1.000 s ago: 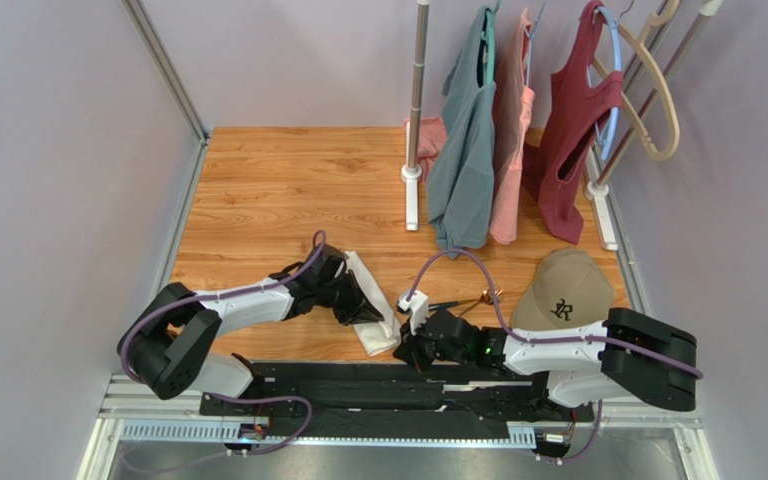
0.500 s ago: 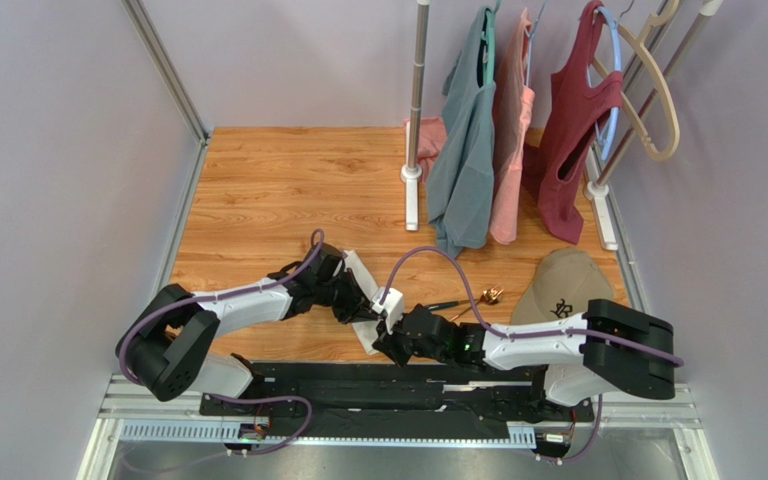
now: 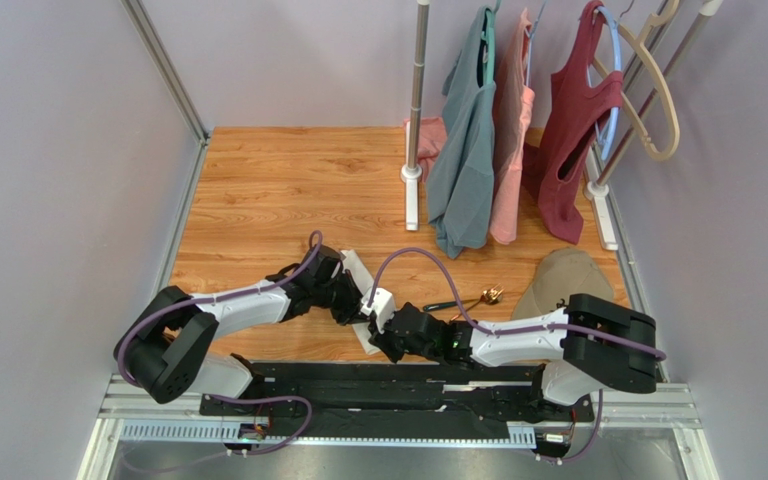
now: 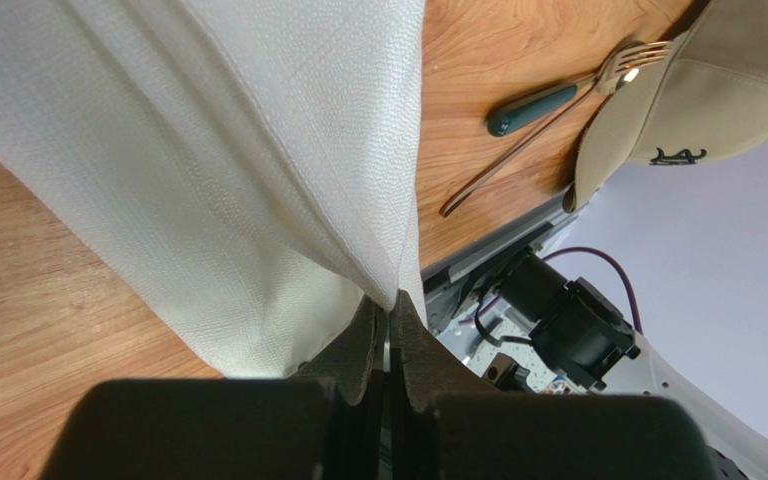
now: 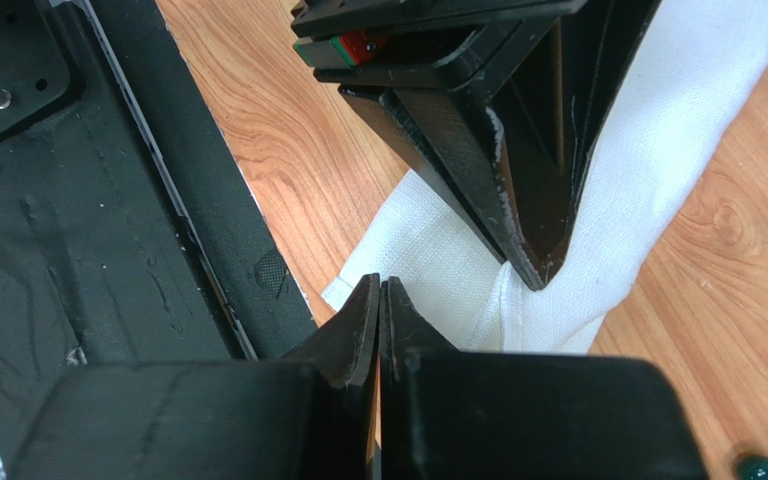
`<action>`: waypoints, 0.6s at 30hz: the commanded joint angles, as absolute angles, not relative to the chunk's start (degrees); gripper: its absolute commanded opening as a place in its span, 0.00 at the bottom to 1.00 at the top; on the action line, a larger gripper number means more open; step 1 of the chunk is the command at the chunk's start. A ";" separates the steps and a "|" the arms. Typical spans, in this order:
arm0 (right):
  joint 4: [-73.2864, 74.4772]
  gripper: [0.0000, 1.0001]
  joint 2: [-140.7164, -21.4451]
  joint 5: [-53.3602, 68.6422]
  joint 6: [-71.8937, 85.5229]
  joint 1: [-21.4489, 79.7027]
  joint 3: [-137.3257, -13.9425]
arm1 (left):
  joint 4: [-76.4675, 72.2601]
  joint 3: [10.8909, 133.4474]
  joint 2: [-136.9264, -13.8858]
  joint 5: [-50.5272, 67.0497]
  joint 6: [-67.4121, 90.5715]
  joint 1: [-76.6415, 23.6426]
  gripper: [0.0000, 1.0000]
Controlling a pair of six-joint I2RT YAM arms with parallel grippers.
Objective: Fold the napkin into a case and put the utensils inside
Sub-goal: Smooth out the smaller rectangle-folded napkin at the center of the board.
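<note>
The white napkin lies folded in a long strip on the wooden table. My left gripper is shut on a fold of the napkin near its near end, lifting it into a ridge. In the right wrist view the left fingers pinch the napkin. My right gripper is shut just over the napkin's near corner, with nothing seen between its tips. The utensils, one with a dark green handle, the other with a thin copper handle, and both with gold heads, lie to the right.
A tan cap sits right of the utensils, close to their heads. A clothes rack with hanging garments stands at the back right, its base on the table. The black mounting rail borders the near edge.
My right arm has shifted slightly left at the napkin's near corner, next to the left gripper. The left gripper has kept its hold and barely moved.
</note>
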State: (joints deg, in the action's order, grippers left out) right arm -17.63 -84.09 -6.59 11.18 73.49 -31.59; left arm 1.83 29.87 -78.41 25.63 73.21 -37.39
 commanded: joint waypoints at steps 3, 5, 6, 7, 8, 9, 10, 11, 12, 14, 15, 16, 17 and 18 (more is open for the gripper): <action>-20.74 0.00 -87.62 -6.85 9.84 74.18 -32.43 | 0.35 29.44 -76.90 25.93 73.21 -37.18 0.00; -21.09 0.00 -88.33 -6.94 9.67 74.27 -31.47 | 0.35 29.53 -76.64 25.75 72.77 -37.18 0.00; -21.18 0.00 -88.68 -7.38 9.58 74.35 -31.29 | 0.53 29.62 -76.55 25.66 72.51 -37.18 0.00; -21.27 0.00 -89.20 -7.73 9.75 74.44 -30.59 | 0.61 29.71 -76.55 25.40 72.16 -37.18 0.00; -21.18 0.00 -89.56 -8.00 9.76 74.53 -30.41 | 1.31 29.71 -76.38 25.31 71.98 -37.09 0.00; -21.09 0.00 -89.82 -8.96 9.93 74.71 -30.24 | 1.58 29.79 -76.20 25.14 71.72 -37.00 0.00; -20.92 0.00 -90.69 -9.75 10.28 74.79 -30.15 | 1.93 29.79 -75.94 24.61 71.02 -36.91 0.00; -20.13 0.00 -90.96 -10.28 10.72 74.79 -30.06 | 2.72 29.79 -75.50 24.35 70.67 -36.83 0.00; -19.69 0.00 -91.40 -11.33 10.98 74.79 -30.06 | 3.07 29.71 -75.41 24.43 70.32 -36.65 0.00; -19.77 0.00 -92.11 -12.30 12.56 74.97 -29.36 | 5.61 30.06 -74.36 24.00 68.39 -36.56 0.00; -19.78 0.00 -92.37 -13.35 13.00 75.14 -29.09 | 6.93 30.58 -73.92 23.56 67.68 -36.56 0.00; -19.78 0.00 -92.46 -13.88 13.36 75.32 -28.92 | 8.07 30.93 -73.39 22.51 66.37 -36.56 0.00; -19.43 0.00 -92.63 -14.58 14.32 75.50 -28.65 | 9.65 31.11 -72.61 22.24 65.75 -36.48 0.00; -19.34 0.00 -92.55 -15.98 14.67 75.85 -28.39 | 10.80 31.46 -72.25 21.98 65.13 -36.56 0.00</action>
